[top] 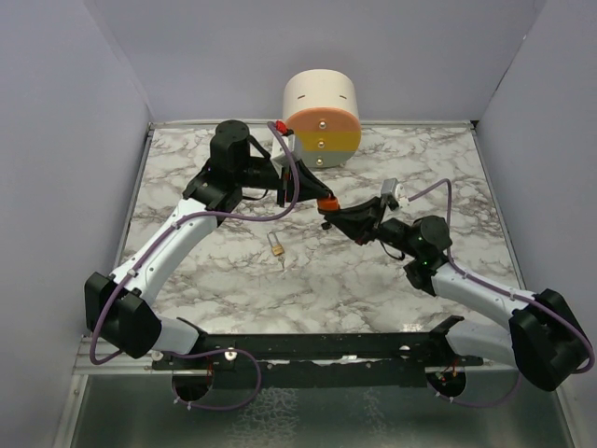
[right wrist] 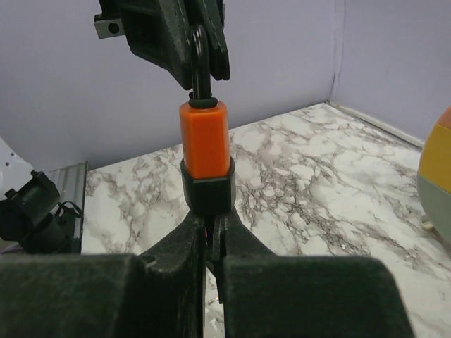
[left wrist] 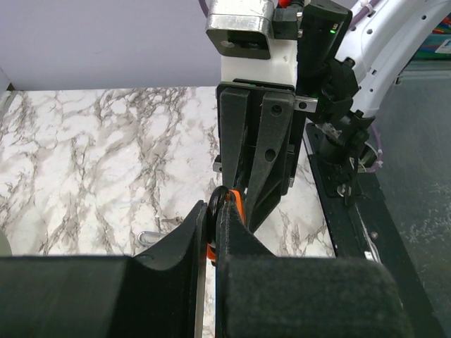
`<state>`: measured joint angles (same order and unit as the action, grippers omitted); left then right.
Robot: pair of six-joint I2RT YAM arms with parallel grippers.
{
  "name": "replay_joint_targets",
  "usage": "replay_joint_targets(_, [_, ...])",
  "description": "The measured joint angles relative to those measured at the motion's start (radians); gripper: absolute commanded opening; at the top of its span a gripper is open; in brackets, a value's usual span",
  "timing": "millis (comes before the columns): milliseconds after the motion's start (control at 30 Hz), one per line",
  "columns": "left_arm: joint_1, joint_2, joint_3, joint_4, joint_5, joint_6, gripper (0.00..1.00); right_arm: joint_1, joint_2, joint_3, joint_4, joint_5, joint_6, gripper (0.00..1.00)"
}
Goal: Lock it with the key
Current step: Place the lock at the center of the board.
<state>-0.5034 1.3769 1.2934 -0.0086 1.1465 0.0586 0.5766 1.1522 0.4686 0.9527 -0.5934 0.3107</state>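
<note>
The marble-look table (top: 373, 280) is smooth, the orange padlock (right wrist: 204, 141) matt plastic.

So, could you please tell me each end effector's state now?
Left end effector: closed, holding orange padlock by shackle.
Right end effector: closed beneath it; contents hidden.

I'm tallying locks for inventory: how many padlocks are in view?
2. An orange padlock is held in the left gripper, with the right gripper shut at its other end; a small brass padlock lies on the table. Others may be hidden.
</note>
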Motion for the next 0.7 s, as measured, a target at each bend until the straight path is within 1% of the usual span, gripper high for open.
replay_joint_targets(200, [0.006, 0.0, -0.001, 0.019, -0.037, -0.047, 0.0, 0.0, -0.006, -0.031, 0.029, 0.002, 0.0, 0.02])
replay_joint_targets(267, [0.02, -0.001, 0.0, 0.076, -0.048, -0.071, 0.0, -0.002, -0.01, -0.061, 0.023, 0.003, 0.0, 0.02])
replay_joint_targets(367, [0.04, -0.003, 0.0, 0.178, -0.109, -0.09, 0.0, 0.0, -0.01, -0.108, -0.005, 0.0, 0.0, 0.02])
replay_joint_targets(467, [0.053, -0.005, 0.002, 0.227, -0.147, -0.094, 0.0, 0.002, -0.011, -0.14, -0.034, 0.001, 0.0, 0.02])
replay_joint_targets(600, [0.053, -0.002, 0.022, 0.207, -0.154, -0.082, 0.0, 0.003, -0.031, -0.157, -0.046, 0.019, -0.001, 0.02])
replay_joint_targets(700, [0.051, 0.008, 0.038, 0.169, -0.18, -0.061, 0.0, 0.003, -0.059, -0.163, -0.061, 0.069, -0.001, 0.02])
